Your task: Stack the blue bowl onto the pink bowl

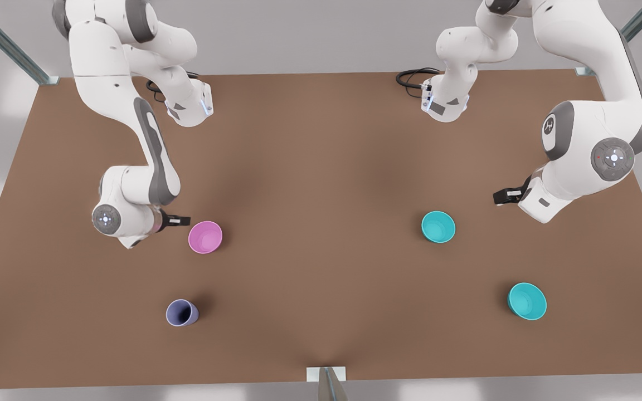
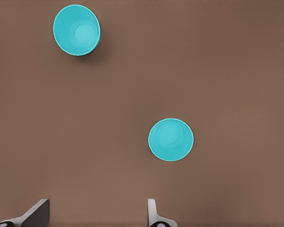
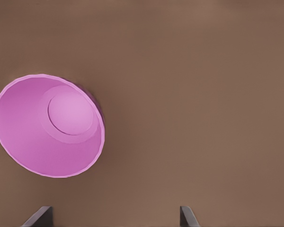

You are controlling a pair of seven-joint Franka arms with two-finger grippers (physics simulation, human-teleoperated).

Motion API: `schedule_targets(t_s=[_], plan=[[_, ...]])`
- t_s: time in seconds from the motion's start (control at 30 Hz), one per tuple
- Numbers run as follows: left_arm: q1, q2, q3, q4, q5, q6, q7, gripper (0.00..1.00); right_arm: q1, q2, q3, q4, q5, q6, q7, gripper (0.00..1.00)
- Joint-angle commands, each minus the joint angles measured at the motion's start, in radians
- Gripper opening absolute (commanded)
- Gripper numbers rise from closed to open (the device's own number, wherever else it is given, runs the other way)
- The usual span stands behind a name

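From my remote station I read the left gripper (image 1: pixel 500 196) on the front view's right side, its arm folded down with the wrist low over the brown table (image 1: pixel 321 167); its fingers (image 2: pixel 154 213) stand spread apart with nothing between them. The right gripper (image 1: pixel 183 221) sits on the front view's left, just beside the pink bowl (image 1: pixel 205 237), and its fingertips (image 3: pixel 41 215) are likewise parted and empty. The pink bowl stands upright on the table, mouth upward, axis vertical. The blue bowl (image 1: pixel 438 226) stands upright and open-side up, near the left gripper, well apart from the pink bowl and not stacked. I cannot tell which of the two teal bowls is meant; I take the one nearer the gripper. A second teal bowl (image 1: pixel 527 301) rests nearer the table's front edge, and a lavender cup (image 1: pixel 181 312) stands in front of the pink bowl.
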Motion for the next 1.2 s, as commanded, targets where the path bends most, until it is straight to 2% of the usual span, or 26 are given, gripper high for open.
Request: schedule_targets(t_s=[0.0, 0.1, 0.43, 0.47, 0.53, 0.57, 0.6, 0.83, 0.93, 1.0, 1.07, 1.1, 1.17], plan=[[0.000, -0.001, 0.000, 0.000, 0.001, -0.001, 0.001, 1.00, 0.002, 0.033, 0.000, 0.013, 0.032, 0.200, 0.131, 1.00], [0.000, 0.000, 0.000, 0.000, 0.001, -0.001, 0.001, 1.00, 0.021, 0.085, 0.001, 0.004, 0.101, 0.279, 0.118, 1.00], [0.000, 0.000, 0.000, 0.000, 0.001, 0.000, 0.001, 1.00, 0.025, 0.156, 0.021, -0.027, 0.107, 0.325, 0.109, 0.98], [0.000, 0.000, 0.000, 0.000, 0.001, 0.000, 0.000, 1.00, 0.025, 0.156, 0.021, -0.027, 0.107, 0.325, 0.109, 0.91], [0.000, 0.000, 0.000, 0.000, 0.001, 0.000, 0.000, 1.00, 0.022, 0.154, 0.021, -0.026, 0.109, 0.325, 0.085, 0.43], [0.000, 0.000, 0.000, 0.000, 0.001, 0.000, 0.000, 1.00, 0.022, 0.154, 0.021, -0.026, 0.109, 0.325, 0.085, 0.26], [0.000, 0.000, 0.000, 0.000, 0.001, 0.000, 0.000, 1.00, 0.022, 0.154, 0.021, -0.024, 0.116, 0.322, 0.086, 0.21], [0.002, 0.000, 0.000, -0.005, -0.001, -0.001, 0.001, 1.00, 0.024, 0.133, 0.029, -0.006, 0.169, 0.297, 0.083, 0.21], [0.002, 0.000, 0.000, -0.005, -0.001, -0.001, 0.000, 1.00, 0.053, 0.064, 0.055, 0.068, 0.310, 0.168, 0.100, 0.21], [0.002, 0.000, 0.000, -0.006, -0.001, -0.001, 0.000, 1.00, 0.102, 0.079, 0.055, 0.161, 0.330, 0.133, 0.235, 0.21], [0.005, 0.000, 0.000, -0.006, -0.001, -0.001, 0.001, 1.00, 0.188, 0.143, 0.055, 0.289, 0.331, 0.118, 0.504, 0.21], [0.005, 0.000, 0.000, -0.006, -0.001, -0.001, 0.000, 1.00, 0.225, 0.216, 0.072, 0.413, 0.330, 0.102, 0.778, 0.21], [0.006, 0.000, 0.000, -0.008, -0.001, -0.001, 0.000, 1.00, 0.265, 0.346, 0.112, 0.625, 0.331, 0.061, 1.082, 0.21]])
